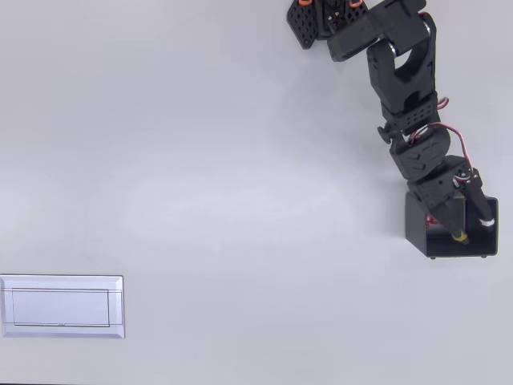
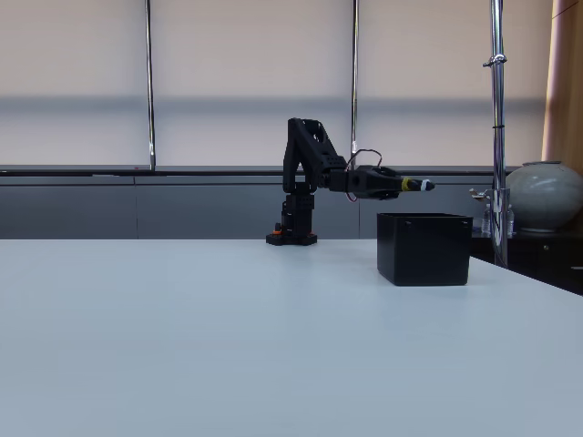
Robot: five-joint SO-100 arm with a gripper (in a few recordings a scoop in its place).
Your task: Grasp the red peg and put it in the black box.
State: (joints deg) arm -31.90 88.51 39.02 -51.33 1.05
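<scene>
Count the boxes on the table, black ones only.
1. The black box sits at the table's right edge in the overhead view, right of the arm base in the fixed view. The gripper hangs over it, hiding part of its inside.

overhead: straight down, far | fixed: low, table-level, side-on | shared: arm [image 1: 409, 120], black box [image 2: 424, 248]

Overhead view: bright, even, diffuse light; white table [image 1: 200, 160] nearly shadowless, faintly darker toward the corners; black box [image 1: 417, 228] interior reads as deep shadow with little detail. Focus sharp throughout, no motion blur.

Fixed view: dimmer, cooler cast; soft daylight through blinds [image 2: 246, 73] behind; arm [image 2: 314, 168] a near silhouette; faint sheen on table, pale shadow beneath box. Background slightly soft.
</scene>
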